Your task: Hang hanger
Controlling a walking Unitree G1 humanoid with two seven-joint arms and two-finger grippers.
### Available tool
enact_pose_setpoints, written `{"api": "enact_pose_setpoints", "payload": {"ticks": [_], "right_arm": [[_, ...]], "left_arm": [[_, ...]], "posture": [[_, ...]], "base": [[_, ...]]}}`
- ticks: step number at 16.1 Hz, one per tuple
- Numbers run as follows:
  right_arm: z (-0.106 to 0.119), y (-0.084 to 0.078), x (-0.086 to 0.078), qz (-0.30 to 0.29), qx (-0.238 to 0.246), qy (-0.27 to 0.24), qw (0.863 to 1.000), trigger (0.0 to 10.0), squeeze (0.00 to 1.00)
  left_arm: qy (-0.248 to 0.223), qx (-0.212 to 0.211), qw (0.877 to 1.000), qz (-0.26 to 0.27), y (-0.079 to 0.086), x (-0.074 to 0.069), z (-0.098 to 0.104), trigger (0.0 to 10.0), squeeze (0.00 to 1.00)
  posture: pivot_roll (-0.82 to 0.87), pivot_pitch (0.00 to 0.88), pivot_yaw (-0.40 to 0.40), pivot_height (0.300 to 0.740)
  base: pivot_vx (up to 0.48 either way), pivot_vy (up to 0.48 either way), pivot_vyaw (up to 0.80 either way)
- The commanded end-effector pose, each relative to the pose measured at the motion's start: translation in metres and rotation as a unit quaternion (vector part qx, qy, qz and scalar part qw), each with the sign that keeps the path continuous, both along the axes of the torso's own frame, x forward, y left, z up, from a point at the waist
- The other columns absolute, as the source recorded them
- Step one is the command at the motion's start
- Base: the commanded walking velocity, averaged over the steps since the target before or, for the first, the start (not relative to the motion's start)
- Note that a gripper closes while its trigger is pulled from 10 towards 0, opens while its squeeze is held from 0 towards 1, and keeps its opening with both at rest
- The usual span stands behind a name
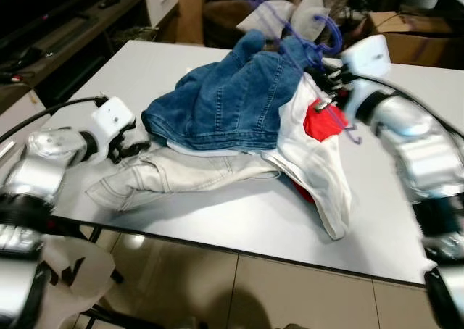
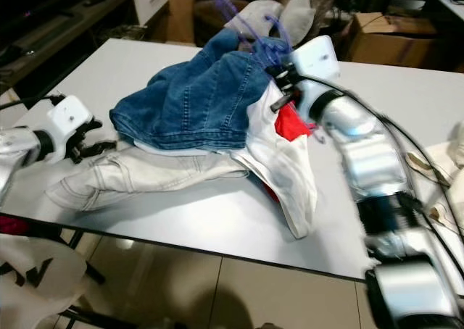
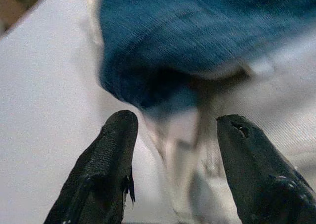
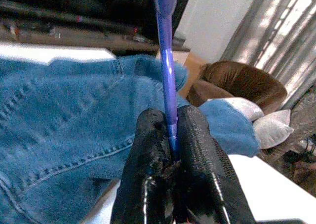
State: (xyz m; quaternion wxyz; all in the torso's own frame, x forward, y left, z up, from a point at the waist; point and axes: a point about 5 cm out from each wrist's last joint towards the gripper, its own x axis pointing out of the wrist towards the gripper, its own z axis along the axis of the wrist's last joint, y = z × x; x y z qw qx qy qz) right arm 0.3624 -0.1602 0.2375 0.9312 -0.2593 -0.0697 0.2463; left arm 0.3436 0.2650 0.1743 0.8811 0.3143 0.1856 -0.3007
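A blue-violet plastic hanger (image 1: 290,21) sticks up from the far side of a clothes pile on the white table (image 1: 239,213). My right gripper (image 4: 170,135) is shut on one thin bar of the hanger (image 4: 165,56), just above blue jeans (image 1: 225,97). White trousers (image 1: 167,173) and a white and red garment (image 1: 319,140) lie under and beside the jeans. My left gripper (image 3: 173,135) is open at the left edge of the pile, low over the white trousers (image 3: 276,110), fingers (image 3: 111,150) apart with nothing between them.
A brown armchair with grey cushions (image 1: 304,10) stands behind the table. Cardboard boxes (image 1: 406,35) sit at the back right, a dark low cabinet (image 1: 58,32) at the left. A white cloth on a chair (image 1: 80,271) is below the table's near-left corner. Tiled floor lies in front.
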Motion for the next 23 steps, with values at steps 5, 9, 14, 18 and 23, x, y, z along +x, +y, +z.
{"api": "enact_pose_setpoints", "payload": {"ticks": [5,9,14,18,23], "right_arm": [[-0.078,0.025,-0.015,0.151,-0.249,0.076,0.954,10.0,0.0],[-0.142,0.012,-0.038,0.174,-0.284,0.176,0.926,10.0,0.0],[-0.089,0.011,-0.019,0.094,-0.164,0.042,0.981,10.0,0.0],[-0.021,-0.007,-0.047,0.051,-0.021,-0.038,0.998,10.0,0.0],[-0.027,-0.028,-0.105,-0.158,0.196,0.005,0.968,10.0,0.0]], "left_arm": [[-0.068,-0.189,0.976,-0.079,-0.016,-0.018,0.049,10.0,1.0],[-0.051,-0.199,0.974,-0.092,-0.027,-0.02,0.04,10.0,1.0],[-0.099,-0.239,0.965,-0.049,-0.046,-0.005,0.046,10.0,1.0],[-0.13,-0.322,0.938,0.009,-0.081,-0.001,0.046,10.0,1.0],[-0.162,-0.347,0.922,0.048,-0.123,-0.028,0.028,10.0,0.73]], "posture": [[-0.03,0.0,0.018,0.74],[-0.04,0.0,0.029,0.74],[-0.05,0.0,0.042,0.74],[-0.06,0.0,0.039,0.74],[-0.09,0.0,0.042,0.74]], "base": [[0.0,0.0,0.0],[0.0,0.0,0.0],[0.0,0.0,0.0],[0.0,0.0,0.0],[0.0,0.0,0.0]]}}
